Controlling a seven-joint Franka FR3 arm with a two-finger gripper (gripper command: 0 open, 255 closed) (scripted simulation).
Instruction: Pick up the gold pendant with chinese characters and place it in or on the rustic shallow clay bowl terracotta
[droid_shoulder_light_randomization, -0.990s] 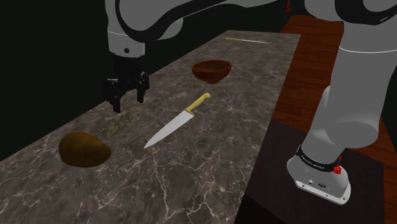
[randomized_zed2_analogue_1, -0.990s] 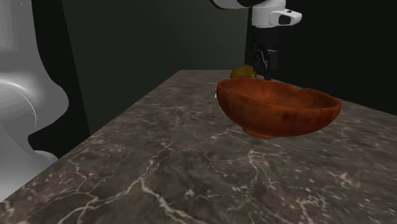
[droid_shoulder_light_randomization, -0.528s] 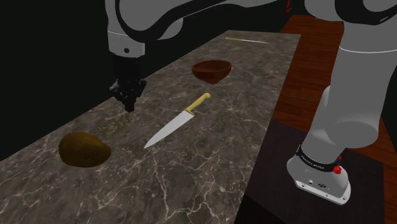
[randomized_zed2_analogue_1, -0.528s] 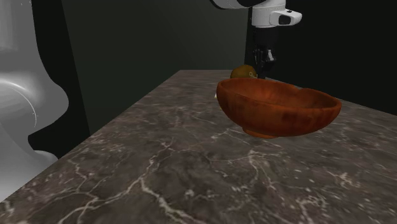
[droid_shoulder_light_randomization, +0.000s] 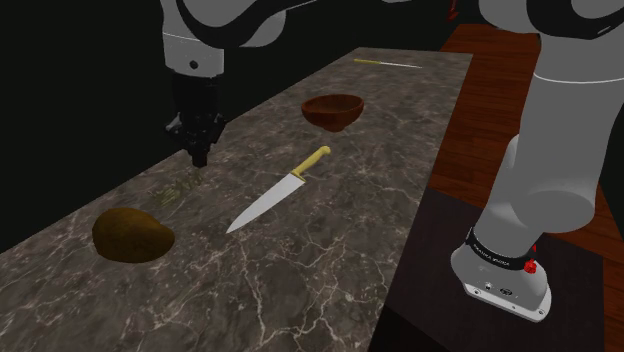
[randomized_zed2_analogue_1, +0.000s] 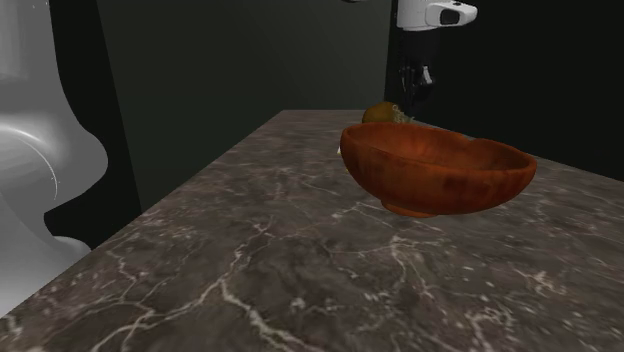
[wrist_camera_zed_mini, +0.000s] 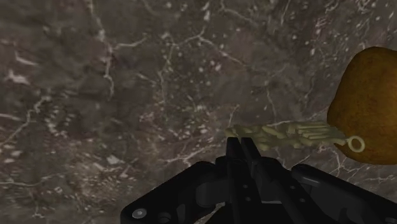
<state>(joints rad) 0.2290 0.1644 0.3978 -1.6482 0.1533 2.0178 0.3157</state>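
Between tips of tool (wrist_camera_zed_mini: 242, 147), gold pendant (wrist_camera_zed_mini: 292, 135)

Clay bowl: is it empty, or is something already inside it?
Empty. In the shoulder view, which looks down into it, the bowl has a bare reddish-brown inside.

Counter (droid_shoulder_light_randomization: 330, 240) is dark polished marble with pale veins and a slight sheen. Bowl (randomized_zed2_analogue_1: 440, 172) is smooth, glossy red-brown; knife (droid_shoulder_light_randomization: 272, 198) has a bright metal blade and a smooth yellow handle; pendant (wrist_camera_zed_mini: 286, 134) is dull pale gold, ridged. Brown lump (droid_shoulder_light_randomization: 131, 236) is matt and rough, gripper (wrist_camera_zed_mini: 240, 147) matt black, arm (droid_shoulder_light_randomization: 560, 130) glossy white, planks (droid_shoulder_light_randomization: 495, 100) reddish wood.
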